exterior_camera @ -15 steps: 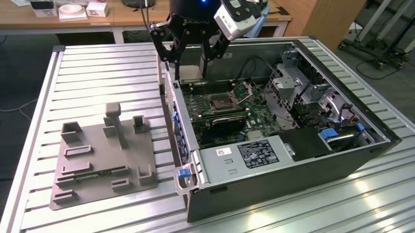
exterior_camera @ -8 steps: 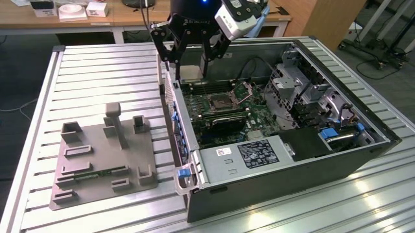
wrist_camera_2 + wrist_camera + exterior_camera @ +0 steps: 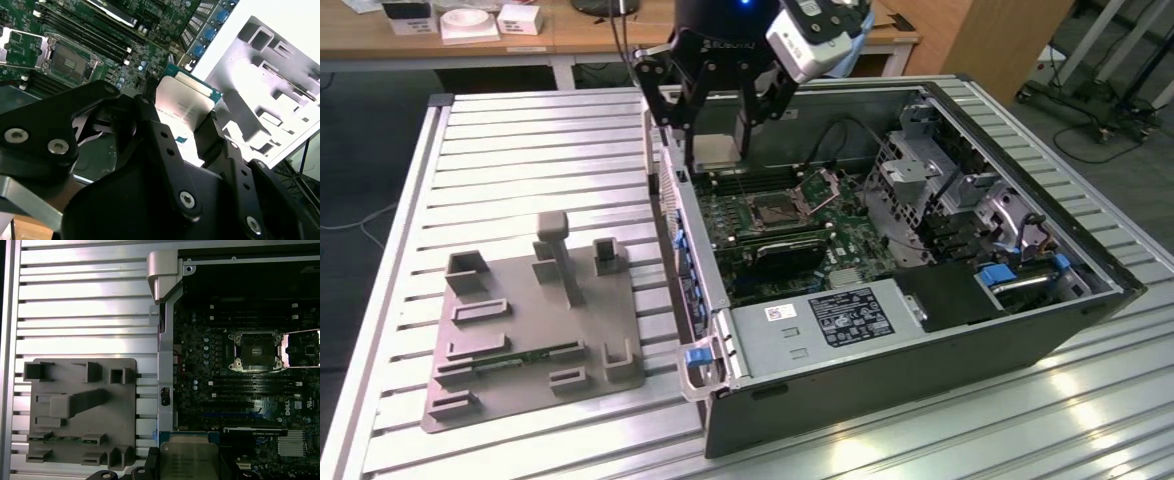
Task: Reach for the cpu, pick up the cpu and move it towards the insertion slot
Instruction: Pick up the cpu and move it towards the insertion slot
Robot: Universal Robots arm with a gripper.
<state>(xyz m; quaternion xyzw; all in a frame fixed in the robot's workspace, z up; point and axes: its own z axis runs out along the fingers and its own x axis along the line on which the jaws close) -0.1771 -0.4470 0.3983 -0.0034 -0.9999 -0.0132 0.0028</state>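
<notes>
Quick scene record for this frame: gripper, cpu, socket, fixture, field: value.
gripper: shut on the cpu, above the far left corner of the open computer case
cpu: held between the fingers, silver top showing in both wrist views; not yet at the socket
insertion slot: open on the green motherboard, hinged plate swung up, dark centre bare
grey fixture tray: on the slatted table, at the exterior view's left of the case; a green memory stick lies in it
</notes>
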